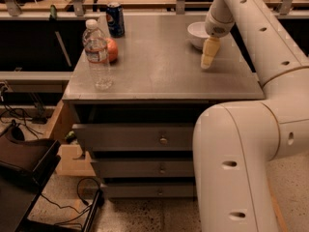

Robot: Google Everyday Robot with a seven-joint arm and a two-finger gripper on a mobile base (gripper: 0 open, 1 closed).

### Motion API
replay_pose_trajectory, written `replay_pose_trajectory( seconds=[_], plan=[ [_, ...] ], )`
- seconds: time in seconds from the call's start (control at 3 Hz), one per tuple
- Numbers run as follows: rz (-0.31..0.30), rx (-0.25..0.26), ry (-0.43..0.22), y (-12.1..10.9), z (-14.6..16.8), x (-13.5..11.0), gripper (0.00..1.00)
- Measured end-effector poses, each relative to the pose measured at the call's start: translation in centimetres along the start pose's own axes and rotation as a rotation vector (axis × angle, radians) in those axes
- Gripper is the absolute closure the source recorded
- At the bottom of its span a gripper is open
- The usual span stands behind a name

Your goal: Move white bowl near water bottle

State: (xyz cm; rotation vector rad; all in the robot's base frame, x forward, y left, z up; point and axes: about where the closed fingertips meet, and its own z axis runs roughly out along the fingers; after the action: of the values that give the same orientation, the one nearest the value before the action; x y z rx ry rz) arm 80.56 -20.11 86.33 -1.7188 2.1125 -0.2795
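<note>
The white bowl [197, 33] stands at the far right of the grey cabinet top [159, 71]. The water bottle [97, 53], clear with a white cap, stands upright near the front left corner. My gripper [208, 57] points down at the cabinet top just in front of the bowl and slightly to its right, close to its rim. It holds nothing that I can see. The bowl and the bottle are far apart, across the width of the top.
A reddish-orange fruit [112, 49] sits right behind the bottle. A blue soda can [115, 19] stands at the far left. Drawers [140, 138] lie below the top. My arm's large white links [241, 144] fill the right side. Cables and a dark case [24, 158] lie on the floor at left.
</note>
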Motion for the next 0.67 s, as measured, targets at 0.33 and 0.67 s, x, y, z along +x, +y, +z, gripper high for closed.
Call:
replay_pose_trajectory(
  seconds=[0.33, 0.67],
  plan=[
    [0.009, -0.022, 0.02, 0.21, 1.13, 0.26, 0.16],
    [0.008, -0.021, 0.019, 0.13, 1.48, 0.17, 0.4]
  ],
)
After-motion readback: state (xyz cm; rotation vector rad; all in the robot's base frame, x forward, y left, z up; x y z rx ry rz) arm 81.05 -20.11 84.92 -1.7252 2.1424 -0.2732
